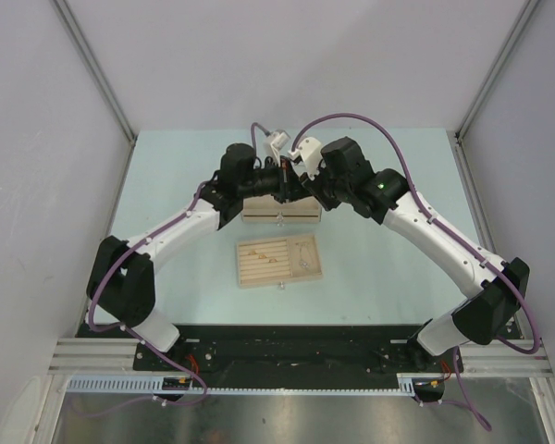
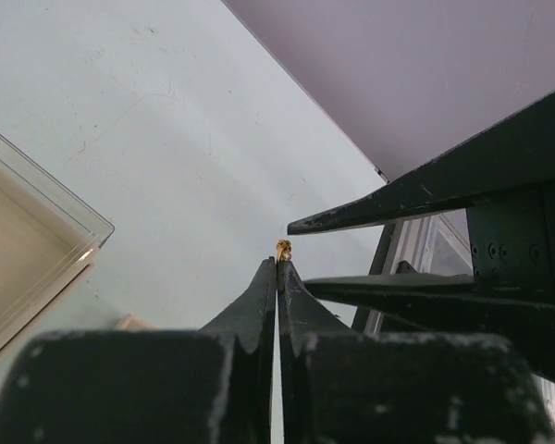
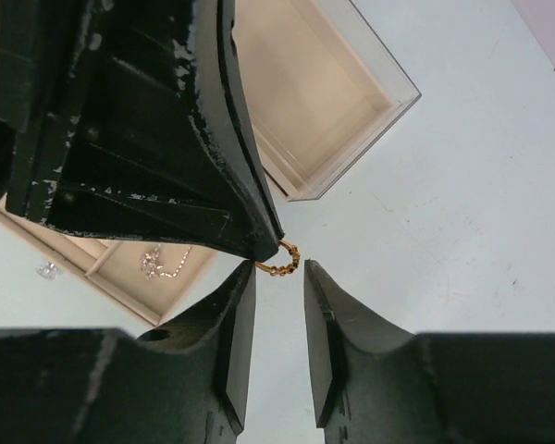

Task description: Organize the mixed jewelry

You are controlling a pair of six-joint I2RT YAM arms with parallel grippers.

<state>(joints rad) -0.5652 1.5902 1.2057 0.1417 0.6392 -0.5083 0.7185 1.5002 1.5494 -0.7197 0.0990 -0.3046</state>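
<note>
My left gripper (image 2: pixel 277 263) is shut on a small gold ring (image 2: pixel 283 248) that sticks out past its tips. In the right wrist view the same ring (image 3: pixel 287 265) hangs from the left gripper's tips (image 3: pixel 262 239), between the parted fingers of my right gripper (image 3: pixel 279 274), which is open; the ring sits close to its left finger. Both grippers meet above the back box (image 1: pixel 279 212). A thin silvery chain (image 3: pixel 160 263) lies in a compartment of the beige slotted tray (image 1: pixel 250 274). Small gold pieces (image 1: pixel 259 249) lie in the tray's slots.
A beige box with a clear raised rim (image 3: pixel 350 120) lies under the grippers, its edge also showing in the left wrist view (image 2: pixel 46 245). The right gripper's dark fingers (image 2: pixel 398 199) cross the left wrist view. Grey walls enclose the pale table.
</note>
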